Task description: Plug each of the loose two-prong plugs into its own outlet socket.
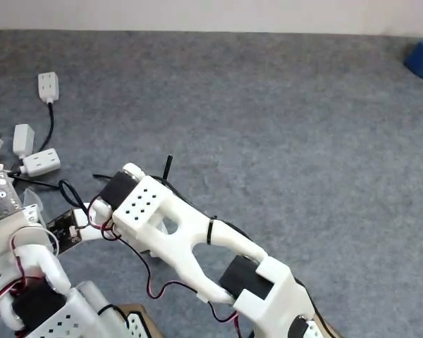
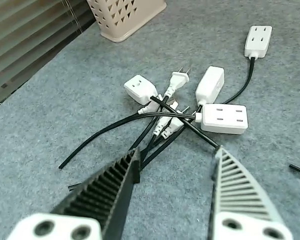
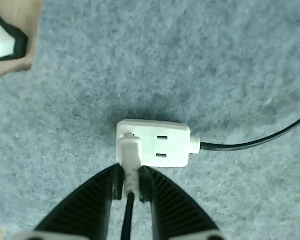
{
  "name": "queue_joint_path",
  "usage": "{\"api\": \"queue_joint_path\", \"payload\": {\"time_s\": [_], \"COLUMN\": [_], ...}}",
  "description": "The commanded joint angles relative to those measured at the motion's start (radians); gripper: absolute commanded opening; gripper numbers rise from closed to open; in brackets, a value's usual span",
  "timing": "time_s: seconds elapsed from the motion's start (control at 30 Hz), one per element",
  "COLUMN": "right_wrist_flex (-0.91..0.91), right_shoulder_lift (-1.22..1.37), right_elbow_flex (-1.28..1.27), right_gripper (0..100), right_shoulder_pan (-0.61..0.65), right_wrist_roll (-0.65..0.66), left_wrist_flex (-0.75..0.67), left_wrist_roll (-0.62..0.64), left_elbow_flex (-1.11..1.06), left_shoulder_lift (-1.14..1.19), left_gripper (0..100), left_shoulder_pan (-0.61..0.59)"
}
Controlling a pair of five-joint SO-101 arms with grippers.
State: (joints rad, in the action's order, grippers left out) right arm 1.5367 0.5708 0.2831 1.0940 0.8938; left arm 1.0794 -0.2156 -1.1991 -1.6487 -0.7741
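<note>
Crossing black cords (image 2: pixel 165 114) around a loose two-prong plug (image 2: pixel 179 77) and white outlet blocks (image 2: pixel 222 118), left gripper (image 2: pixel 172 170) half open above, right gripper (image 3: pixel 131 182) clamped on a white plug (image 3: pixel 129 150) at a lone outlet block (image 3: pixel 165 145), grey carpet (image 1: pixel 282 105), beige basket (image 2: pixel 122 15), blinds (image 2: pixel 25 30)

Glossy white plastic outlet socket (image 3: pixel 160 144) on rough grey carpet (image 3: pixel 190 55).
</note>
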Motion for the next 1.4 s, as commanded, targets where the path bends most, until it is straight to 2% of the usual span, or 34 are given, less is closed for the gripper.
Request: {"api": "queue_joint_path", "payload": {"time_s": [0.0,0.2,0.4,0.63,0.87,0.93,1.37], "right_wrist_flex": [-0.008,0.096,0.091,0.128,0.223,0.223,0.225], "right_shoulder_lift": [0.174,0.179,0.180,0.275,0.259,0.260,0.460], "right_elbow_flex": [-0.013,-0.015,-0.015,-0.002,0.182,0.252,0.481], "right_gripper": [0.7,0.8,0.8,0.8,0.8,0.8,0.7], "right_shoulder_pan": [-0.008,-0.027,-0.125,-0.142,-0.217,-0.219,-0.297], "right_wrist_roll": [-0.069,-0.080,-0.118,-0.120,-0.121,-0.157,-0.172], "left_wrist_flex": [0.041,0.049,0.077,0.107,0.120,0.120,0.143], "left_wrist_roll": [0.003,0.003,0.003,0.003,0.003,0.003,0.003], "left_elbow_flex": [0.105,0.124,0.124,0.134,0.145,0.145,0.150], "left_shoulder_lift": [-0.001,-0.001,-0.001,-0.001,-0.001,-0.001,-0.001], "left_gripper": [25,25,25,25,25,25,25], "left_shoulder_pan": [0.010,0.012,0.013,0.050,0.050,0.050,0.048]}}
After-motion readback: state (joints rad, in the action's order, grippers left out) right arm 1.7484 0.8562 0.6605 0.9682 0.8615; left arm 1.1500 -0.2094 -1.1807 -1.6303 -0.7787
